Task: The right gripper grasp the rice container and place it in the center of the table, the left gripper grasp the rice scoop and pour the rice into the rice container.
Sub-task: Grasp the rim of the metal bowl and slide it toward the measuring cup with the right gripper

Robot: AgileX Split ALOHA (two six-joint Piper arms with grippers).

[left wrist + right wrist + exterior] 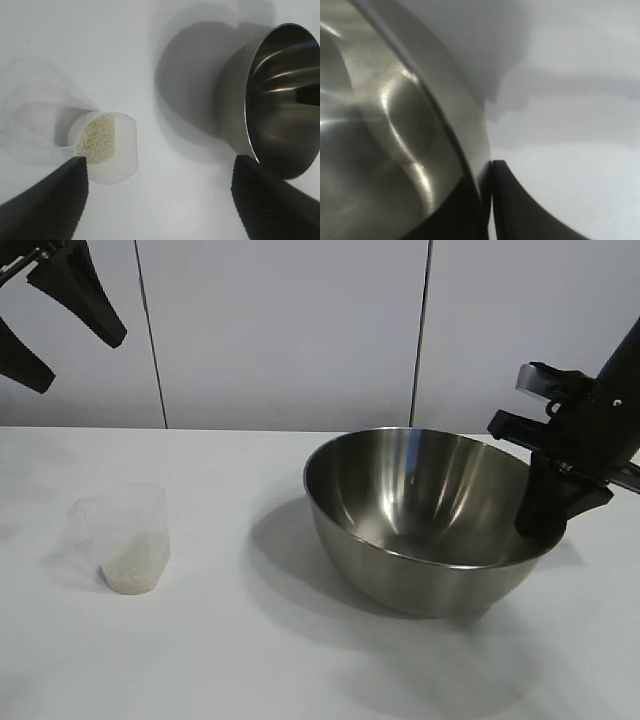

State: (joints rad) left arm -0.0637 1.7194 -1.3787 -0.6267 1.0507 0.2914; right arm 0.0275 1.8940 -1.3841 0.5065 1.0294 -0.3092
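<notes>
In the exterior view the rice container [425, 515] is seen on the white tabletop [250, 660], right of centre, with its right rim pinched by the right claw [540, 515] — one finger is inside the wall, the other is hidden behind it. The bowl appears slightly tilted, its right rim lower than its left. The rice scoop [125, 538] stands upright well apart to the left, with rice [132, 565] heaped in its bottom. The left claw [60, 325] is held high at the upper left corner, fingers spread wide, nothing between them. In the left wrist view the two spread fingers [50, 205] are shown above the tabletop [165, 200]; the rice scoop [107, 147] lies near one finger, the rice [97, 140] visible inside, and the rice container [280, 105] stands near the other. In the right wrist view the right claw [491, 200] is closed narrowly on the thin rim of the rice container [395, 125], a finger [520, 210] pressed against the outer wall.
</notes>
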